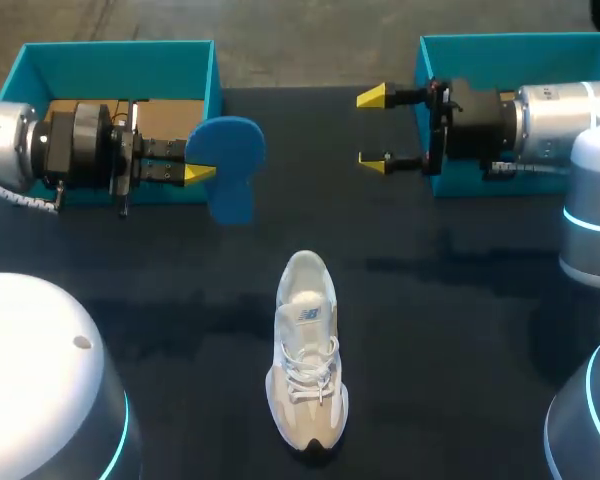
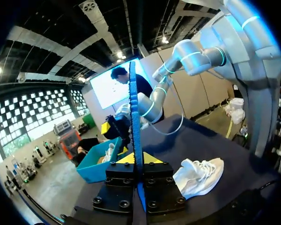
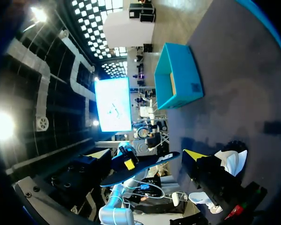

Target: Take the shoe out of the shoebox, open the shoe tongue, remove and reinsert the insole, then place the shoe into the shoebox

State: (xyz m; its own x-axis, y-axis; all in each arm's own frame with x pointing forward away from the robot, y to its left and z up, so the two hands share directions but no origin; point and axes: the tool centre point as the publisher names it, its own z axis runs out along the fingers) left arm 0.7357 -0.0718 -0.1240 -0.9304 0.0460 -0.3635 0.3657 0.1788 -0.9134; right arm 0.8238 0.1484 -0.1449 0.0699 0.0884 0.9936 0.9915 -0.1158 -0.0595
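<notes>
Clamping the already removed insole in the left gripper, holding the right gripper spread and empty, shoe lying unboxed on the table well apart from both, reinserting and boxing probably remaining.

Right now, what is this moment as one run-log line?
left gripper: shut on insole | right gripper: open, empty | shoe: on table

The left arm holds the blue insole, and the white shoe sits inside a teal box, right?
Not quite: the left gripper does hold the blue insole, but the white shoe lies on the table, outside both teal boxes, as the head view shows.
</notes>
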